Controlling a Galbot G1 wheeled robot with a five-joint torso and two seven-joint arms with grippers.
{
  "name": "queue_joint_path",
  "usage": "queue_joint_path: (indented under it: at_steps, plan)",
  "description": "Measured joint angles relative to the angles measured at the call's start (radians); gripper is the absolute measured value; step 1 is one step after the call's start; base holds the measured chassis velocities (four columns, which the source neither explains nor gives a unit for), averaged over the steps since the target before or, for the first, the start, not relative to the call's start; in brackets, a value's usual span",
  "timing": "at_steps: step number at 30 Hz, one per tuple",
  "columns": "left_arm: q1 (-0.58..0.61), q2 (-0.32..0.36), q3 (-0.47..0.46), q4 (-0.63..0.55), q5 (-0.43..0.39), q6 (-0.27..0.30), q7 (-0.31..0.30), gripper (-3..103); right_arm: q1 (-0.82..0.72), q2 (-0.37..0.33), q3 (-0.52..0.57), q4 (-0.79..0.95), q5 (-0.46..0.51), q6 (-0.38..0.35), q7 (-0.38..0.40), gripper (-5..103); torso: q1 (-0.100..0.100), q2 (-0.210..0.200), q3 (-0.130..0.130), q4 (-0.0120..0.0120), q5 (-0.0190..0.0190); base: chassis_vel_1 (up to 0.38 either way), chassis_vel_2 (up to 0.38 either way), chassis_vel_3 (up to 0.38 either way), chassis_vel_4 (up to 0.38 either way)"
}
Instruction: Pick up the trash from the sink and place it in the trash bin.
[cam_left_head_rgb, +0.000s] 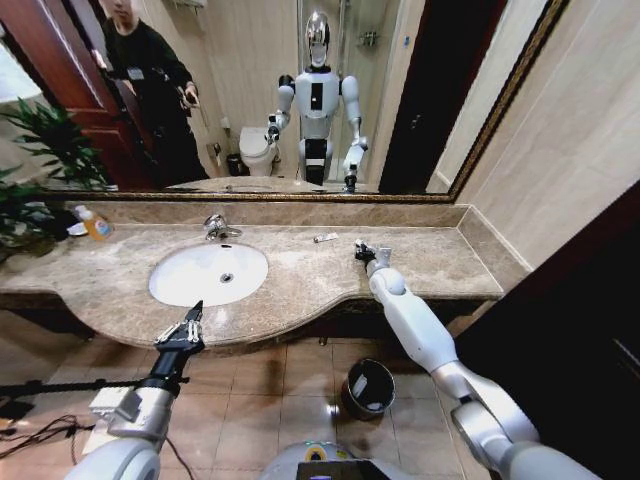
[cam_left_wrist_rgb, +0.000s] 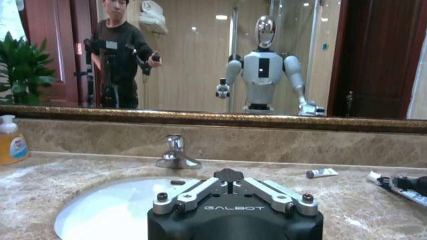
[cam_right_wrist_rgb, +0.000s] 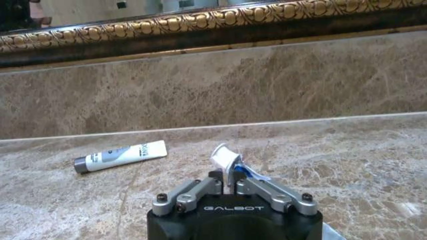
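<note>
Two pieces of trash lie on the marble countertop (cam_left_head_rgb: 300, 280) to the right of the sink (cam_left_head_rgb: 208, 273): a small white tube with a grey cap (cam_right_wrist_rgb: 120, 156), lying free near the backsplash, and a white-and-blue toothpaste tube (cam_right_wrist_rgb: 230, 164), between the closing fingers of the right gripper (cam_left_head_rgb: 360, 250). The tube's far end sticks out past the fingertips; the rest is hidden behind the gripper body in the right wrist view. The left gripper (cam_left_head_rgb: 186, 327) hovers at the front edge of the counter just before the basin — its fingers look drawn together to a point in the head view, and the left wrist view hides their tips. One faucet (cam_left_head_rgb: 216, 228) stands behind the basin. One trash bin (cam_left_head_rgb: 368, 388) sits on the tiled floor below the counter. One soap bottle (cam_left_head_rgb: 95, 224) stands far left — beside the plant.
</note>
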Motion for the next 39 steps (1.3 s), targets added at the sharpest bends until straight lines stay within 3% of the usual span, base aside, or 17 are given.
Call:
queue_joint_path:
  at_steps: [1,4,17,19,21,24,27,29,31,38,39]
  plan:
    - [0.0,0.0,0.0,0.0,0.0,0.0,0.0,0,-0.004,-0.002,0.001,0.002,0.0,0.002,0.0,2,0.0,0.0,0.0,0.0,0.0,0.0,0.0,0.0,0.0]
    - [0.0,0.0,0.0,0.0,0.0,0.0,0.0,0,-0.012,-0.004,0.003,0.006,-0.001,0.006,0.0,0,0.0,0.0,0.0,0.0,0.0,0.0,0.0,0.0,0.0]
    - [0.0,0.0,0.0,0.0,0.0,0.0,0.0,0,-0.03,-0.025,0.005,0.058,-0.006,0.011,0.005,0,0.0,0.0,0.0,-0.0001,0.0,0.0,0.0,0.0,0.0]
    - [0.0,0.0,0.0,0.0,0.0,0.0,0.0,0,-0.021,-0.022,0.002,0.06,-0.007,0.011,0.007,8,0.0,0.0,0.0,-0.0001,0.0,0.0,0.0,0.0,0.0]
    - [0.0,0.0,0.0,0.0,0.0,0.0,0.0,0,-0.015,-0.018,0.0,0.056,-0.008,0.011,0.007,8,0.0,0.0,0.0,-0.0001,0.0,0.0,0.0,0.0,0.0]
    - [0.0,0.0,0.0,0.0,0.0,0.0,0.0,0,0.007,-0.001,-0.012,0.025,-0.021,0.018,0.005,24,0.0,0.0,0.0,0.0,-0.0001,0.0,0.0,0.0,0.0]
    - [0.0,0.0,0.0,0.0,0.0,0.0,0.0,0,0.019,0.007,-0.016,0.007,-0.026,0.018,0.001,29,0.0,0.0,0.0,0.0,0.0,0.0,0.0,0.0,0.0]
    - [0.0,0.0,0.0,0.0,0.0,0.0,0.0,0,0.033,0.014,-0.019,-0.017,-0.03,0.018,-0.007,45,0.0,0.0,0.0,0.0001,-0.0001,0.0,0.0,0.0,0.0]
    - [0.0,0.0,0.0,0.0,0.0,0.0,0.0,0,0.035,0.013,-0.02,-0.026,-0.032,0.019,-0.014,45,0.0,0.0,0.0,0.0,0.0,0.0,0.0,0.0,0.0]
    - [0.0,0.0,0.0,0.0,0.0,0.0,0.0,0,0.042,-0.003,-0.017,-0.055,-0.091,0.029,-0.068,78,0.0,0.0,0.0,0.0,-0.0001,0.0,0.0,0.0,0.0]
    - [0.0,0.0,0.0,0.0,0.0,0.0,0.0,0,0.042,-0.003,-0.017,-0.055,-0.091,0.029,-0.068,78,0.0,0.0,0.0,0.0,-0.0001,0.0,0.0,0.0,0.0]
